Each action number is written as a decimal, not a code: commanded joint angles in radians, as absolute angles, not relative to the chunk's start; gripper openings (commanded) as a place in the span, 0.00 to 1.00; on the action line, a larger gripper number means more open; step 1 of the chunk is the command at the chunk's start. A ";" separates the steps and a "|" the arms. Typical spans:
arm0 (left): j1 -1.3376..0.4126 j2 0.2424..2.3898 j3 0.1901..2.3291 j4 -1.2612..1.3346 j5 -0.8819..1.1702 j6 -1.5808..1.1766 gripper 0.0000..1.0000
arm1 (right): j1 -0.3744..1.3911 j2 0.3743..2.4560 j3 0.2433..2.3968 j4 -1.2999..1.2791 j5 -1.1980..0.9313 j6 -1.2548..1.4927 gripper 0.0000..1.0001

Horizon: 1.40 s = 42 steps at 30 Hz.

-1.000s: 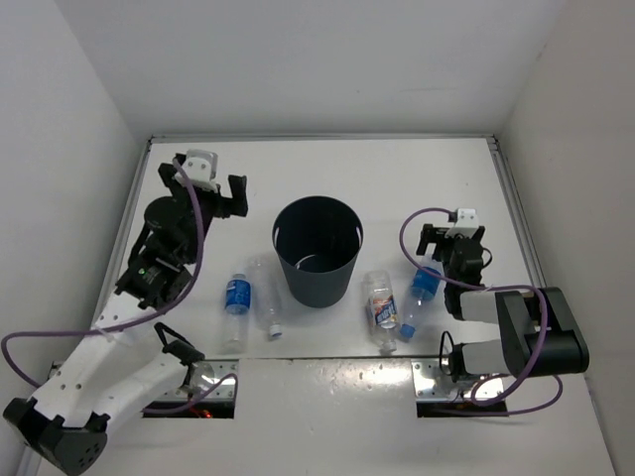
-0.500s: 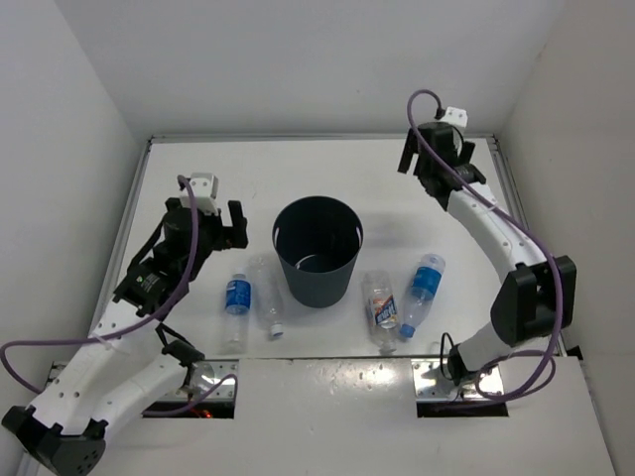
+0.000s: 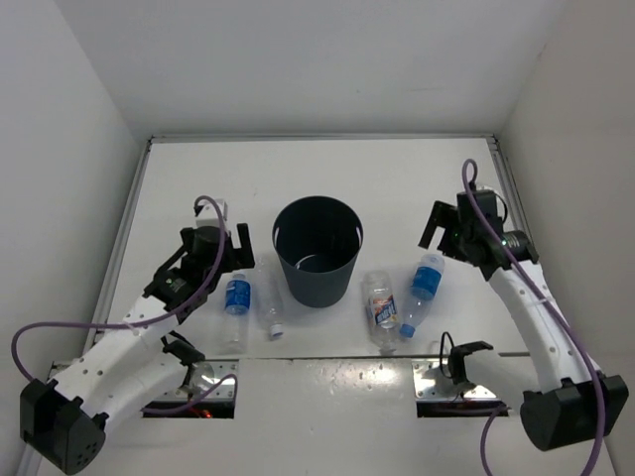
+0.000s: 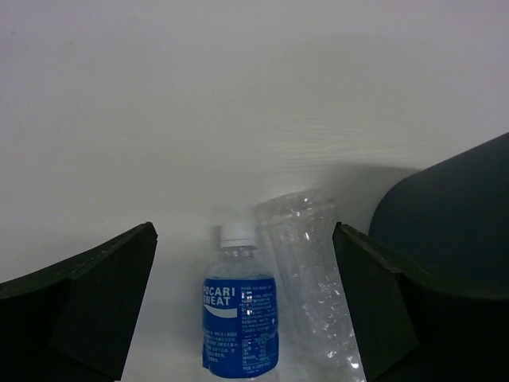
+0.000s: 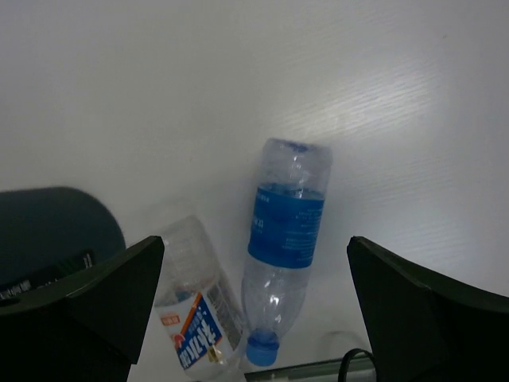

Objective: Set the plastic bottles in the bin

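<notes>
The bin (image 3: 317,250) stands upright mid-table. Left of it lie a blue-labelled bottle (image 3: 235,297) and an unlabelled bottle (image 3: 266,297). Right of it lie a white-and-red-labelled bottle (image 3: 380,309) and a second blue-labelled bottle (image 3: 422,293). My left gripper (image 3: 230,256) is open and empty above the left pair; its view shows the blue-labelled bottle (image 4: 238,318), the unlabelled bottle (image 4: 306,270) and the bin (image 4: 445,215) between and beside its fingers (image 4: 87,302). My right gripper (image 3: 437,233) is open and empty above the right blue-labelled bottle (image 5: 286,223), which has a blue cap, beside the white-and-red-labelled bottle (image 5: 195,318).
White walls close the table at the back and both sides, with a raised rail (image 3: 511,198) along the right edge. Two metal mounting plates (image 3: 437,382) and purple cables (image 3: 40,337) lie at the near edge. The bin's rim (image 5: 48,231) shows at the right wrist view's left.
The left gripper has come down and nearer, over the left pair of bottles. The right arm has swung back from the far right corner to above the right blue-labelled bottle. No bottle has moved.
</notes>
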<state>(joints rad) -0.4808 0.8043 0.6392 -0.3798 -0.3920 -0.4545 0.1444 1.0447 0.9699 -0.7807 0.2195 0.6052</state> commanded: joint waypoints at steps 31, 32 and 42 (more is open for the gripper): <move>-0.557 0.867 0.618 -0.347 -0.655 -0.528 1.00 | 0.083 1.538 0.686 -0.615 -0.043 0.775 0.84; -0.557 0.867 0.618 -0.347 -0.655 -0.528 1.00 | 0.083 1.554 0.686 -0.615 -0.043 0.766 0.81; -0.557 0.867 0.609 -0.318 -0.646 -0.519 1.00 | 0.115 1.405 1.040 -0.788 0.094 0.756 0.49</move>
